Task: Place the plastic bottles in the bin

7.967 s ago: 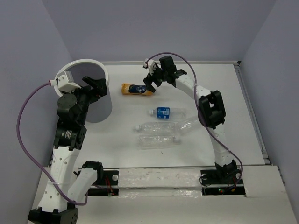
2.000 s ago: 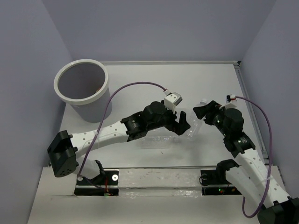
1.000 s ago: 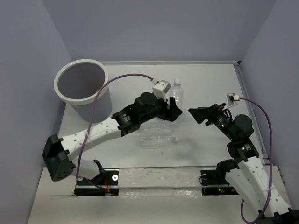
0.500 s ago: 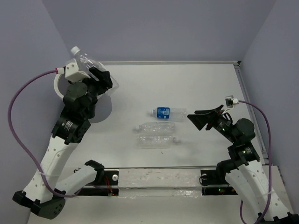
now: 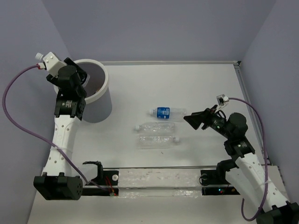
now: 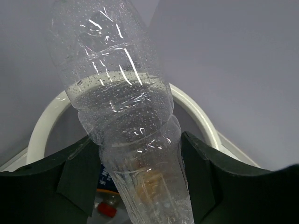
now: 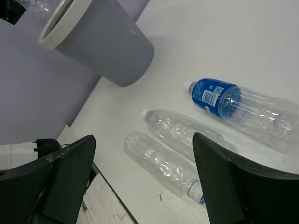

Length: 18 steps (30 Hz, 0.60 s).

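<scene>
Now the left gripper [image 6: 138,179], swung from mid-tabletop to the far-left corner, clamps a clear bottle [image 6: 119,102] apparently over the bin [image 5: 103,80], ready to drop, leaving three more bottles [image 5: 159,127] lying mid-tabletop. The right gripper [image 7: 145,175] hangs wide open right of centre.

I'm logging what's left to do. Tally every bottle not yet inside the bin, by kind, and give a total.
Clear bottles lying on the table: 2
Blue-labelled bottle lying on the table: 1
Clear bottle held in the left gripper over the bin: 1
Total: 4
</scene>
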### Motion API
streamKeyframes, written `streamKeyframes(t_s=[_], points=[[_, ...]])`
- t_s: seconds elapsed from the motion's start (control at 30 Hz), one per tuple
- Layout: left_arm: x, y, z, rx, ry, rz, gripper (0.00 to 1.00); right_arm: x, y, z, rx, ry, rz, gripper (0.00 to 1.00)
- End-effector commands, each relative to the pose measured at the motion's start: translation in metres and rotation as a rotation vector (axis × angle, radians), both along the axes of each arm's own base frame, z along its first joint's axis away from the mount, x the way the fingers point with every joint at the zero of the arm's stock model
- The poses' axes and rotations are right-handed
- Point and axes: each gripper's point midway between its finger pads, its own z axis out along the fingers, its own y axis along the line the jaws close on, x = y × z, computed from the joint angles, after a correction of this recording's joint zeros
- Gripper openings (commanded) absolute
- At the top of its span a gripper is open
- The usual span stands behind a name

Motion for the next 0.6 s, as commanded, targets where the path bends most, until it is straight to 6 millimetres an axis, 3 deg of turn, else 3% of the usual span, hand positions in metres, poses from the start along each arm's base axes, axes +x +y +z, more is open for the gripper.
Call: streamKeyframes(t_s=[0.0, 0.07, 0.13, 0.17, 0.3, 0.4, 0.43, 0.57], points=[[0.009, 0.028, 0.004, -0.036, -0.059, 0.052, 0.49, 0.004, 0.002, 0.007, -0.027, -0.065, 0.012, 0.89], [0.014, 0.032, -0.004, -0.041, -0.040, 0.052, 0.57, 0.008, 0.001, 0.004, -0.037, -0.058, 0.003, 0.89], [0.019, 0.023, -0.008, -0.053, -0.037, -0.003, 0.67, 0.013, 0.001, 0.002, -0.045, -0.052, -0.009, 0.89], [0.020, 0.019, -0.005, -0.057, -0.052, -0.025, 0.77, 0.016, 0.001, 0.002, -0.050, -0.057, -0.013, 0.90], [0.016, 0.001, 0.005, -0.066, -0.100, -0.127, 0.99, 0.037, -0.001, -0.008, -0.098, -0.024, -0.050, 0.88], [0.012, -0.008, 0.013, -0.056, -0.115, -0.185, 0.99, 0.056, -0.001, -0.019, -0.160, 0.005, -0.062, 0.87], [0.009, -0.011, 0.016, -0.061, -0.125, -0.197, 0.99, 0.062, 0.001, -0.015, -0.178, 0.005, -0.067, 0.86], [0.002, -0.023, 0.026, -0.089, -0.163, -0.258, 0.99, 0.081, 0.014, -0.034, -0.317, 0.035, -0.027, 0.86]])
